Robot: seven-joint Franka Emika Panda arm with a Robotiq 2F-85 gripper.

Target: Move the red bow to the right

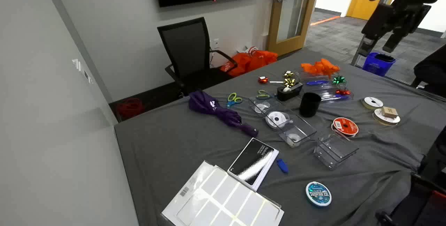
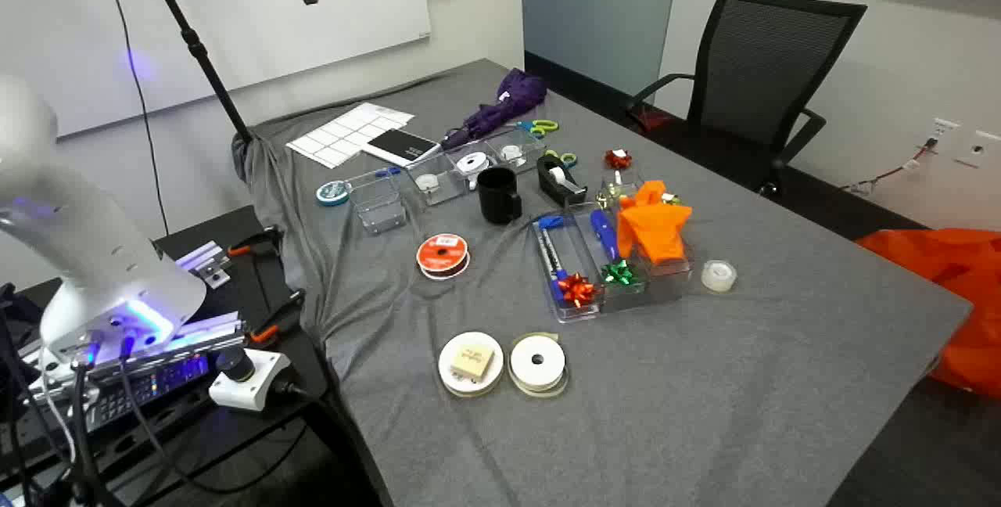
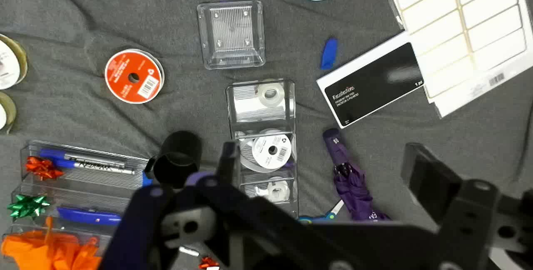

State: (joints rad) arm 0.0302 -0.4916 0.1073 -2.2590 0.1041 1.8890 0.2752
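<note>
Two small red bows show. A red bow [image 1: 263, 79] [image 2: 618, 159] lies alone on the grey table near the far edge, by the chair. It also shows at the bottom of the wrist view [image 3: 208, 263], partly cut off. Another red bow [image 1: 343, 92] [image 2: 577, 289] sits at the end of a clear divided tray [image 2: 575, 318], on blue pens; it also shows at the left of the wrist view [image 3: 43, 167]. I cannot tell which one is meant. My gripper [image 1: 377, 47] [image 3: 322, 157] is wide open and empty, high above the table, apart from both bows.
An orange fabric heap [image 2: 655, 221], green bow [image 2: 620, 272] and blue knife [image 3: 88, 216] lie in the tray. Around stand a black mug [image 2: 499, 195], tape dispenser [image 2: 560, 181], ribbon spools [image 2: 443, 255], clear bins [image 3: 231, 34], purple umbrella [image 3: 354, 182] and scissors [image 1: 233, 99].
</note>
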